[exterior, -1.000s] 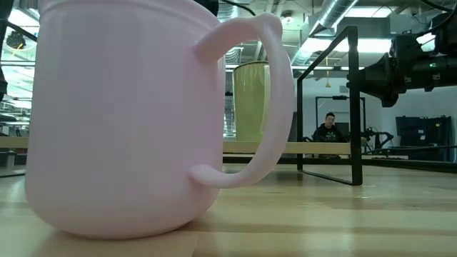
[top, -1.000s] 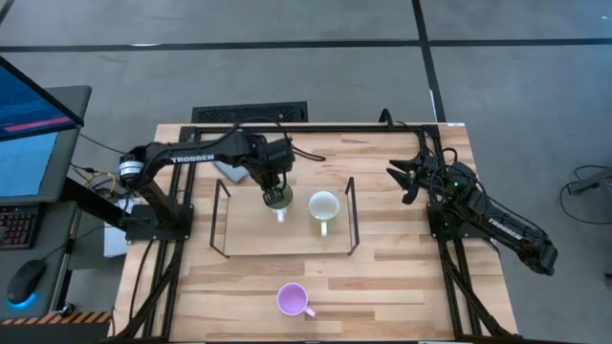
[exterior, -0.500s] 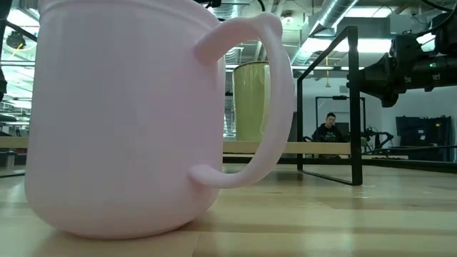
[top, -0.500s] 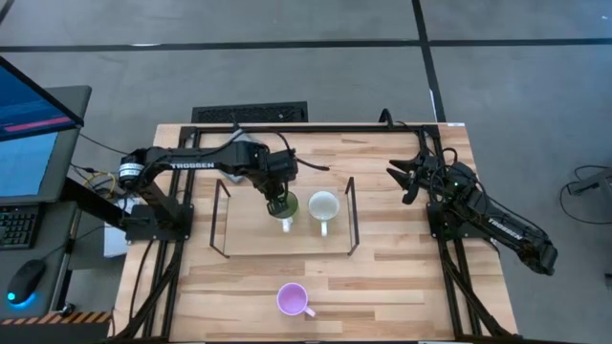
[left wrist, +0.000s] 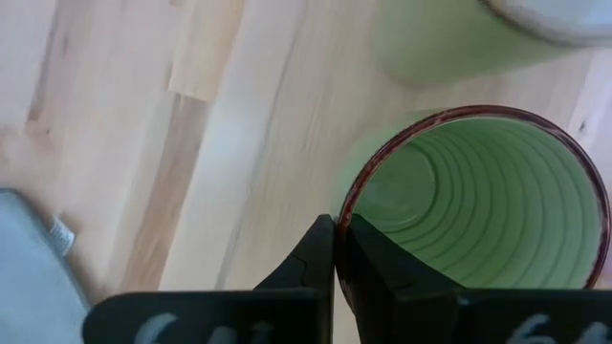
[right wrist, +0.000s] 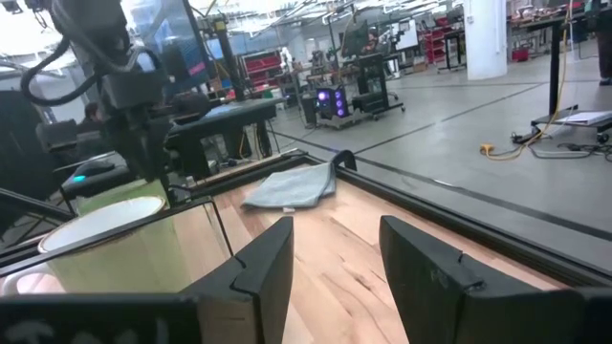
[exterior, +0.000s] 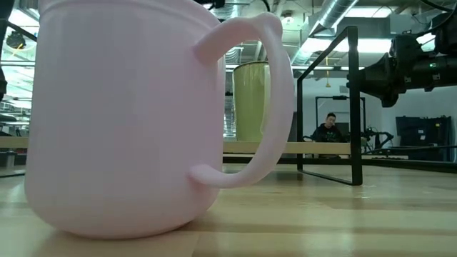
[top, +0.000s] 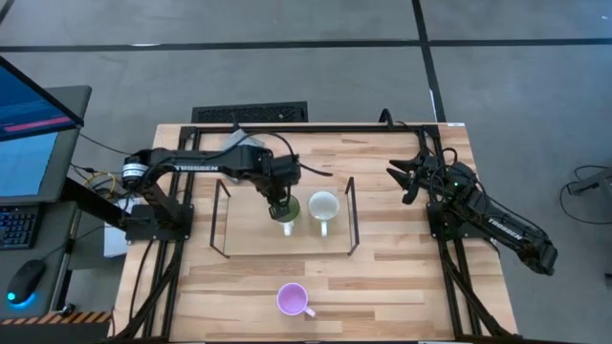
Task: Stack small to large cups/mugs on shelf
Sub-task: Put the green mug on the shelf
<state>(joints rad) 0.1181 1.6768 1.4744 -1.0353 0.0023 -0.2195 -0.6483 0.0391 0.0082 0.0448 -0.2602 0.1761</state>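
Three mugs: the left gripper (top: 280, 199), clamped on the olive green mug's (top: 288, 206) rim, has carried it rightward inside the wire shelf (top: 352, 215) to just beside the cream-white mug (top: 323, 205), so release looks imminent; purple mug (top: 292, 299) waits on the table (top: 402, 277), right gripper (top: 409, 176) parked, partly open.

Left gripper (top: 279, 203) clamped on green mug (top: 288, 206) rim inside wire shelf (top: 350, 216). Blocked close on one side by white mug (top: 323, 205), then the shelf's upright end. Open shelf floor on the other side. Purple mug (top: 293, 299) well clear, nearer the table (top: 402, 277) edge.
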